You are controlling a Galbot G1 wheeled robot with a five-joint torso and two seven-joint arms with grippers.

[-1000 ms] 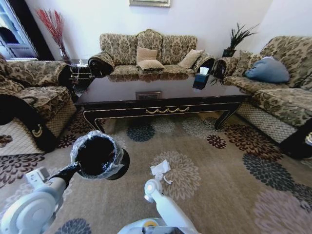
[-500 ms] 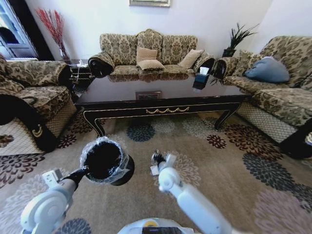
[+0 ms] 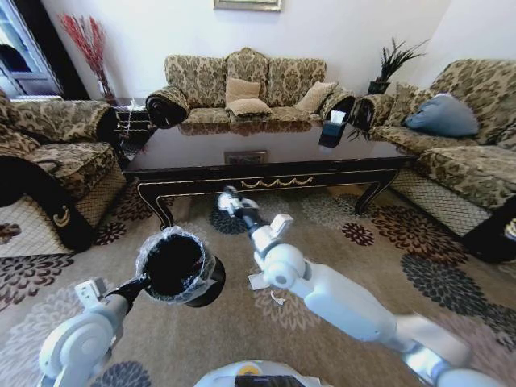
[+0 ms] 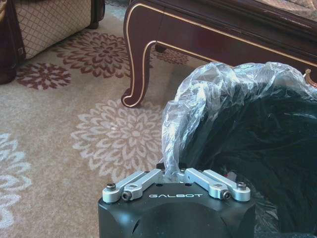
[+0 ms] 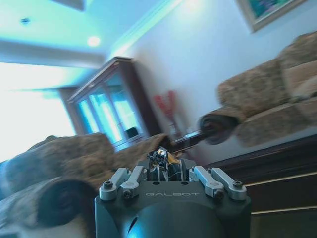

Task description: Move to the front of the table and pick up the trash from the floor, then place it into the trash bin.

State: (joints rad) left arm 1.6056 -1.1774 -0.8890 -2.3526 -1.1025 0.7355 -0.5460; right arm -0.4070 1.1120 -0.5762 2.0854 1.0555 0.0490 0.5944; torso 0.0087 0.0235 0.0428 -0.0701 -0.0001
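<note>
Arm hides some trash (image 3: 256, 281); right gripper (image 3: 229, 201) clenched, left gripper (image 4: 173, 177) pinching trash bin (image 3: 179, 266).

A sitting room with patterned sofas around a flowered carpet.

A sofa (image 3: 246, 85) stands against the far white wall, with tan cushions (image 3: 246, 97) on its seat. Another sofa (image 3: 455, 145) on one side carries a blue cushion (image 3: 442, 115), and an armchair (image 3: 48, 153) faces it from the other side. A potted plant (image 3: 391, 64) stands in the far corner, a vase of red branches (image 3: 89, 48) in the opposite one. The carpet (image 3: 363, 266) is beige with dark and pale flower medallions. A picture frame (image 3: 247, 5) hangs on the wall.
</note>
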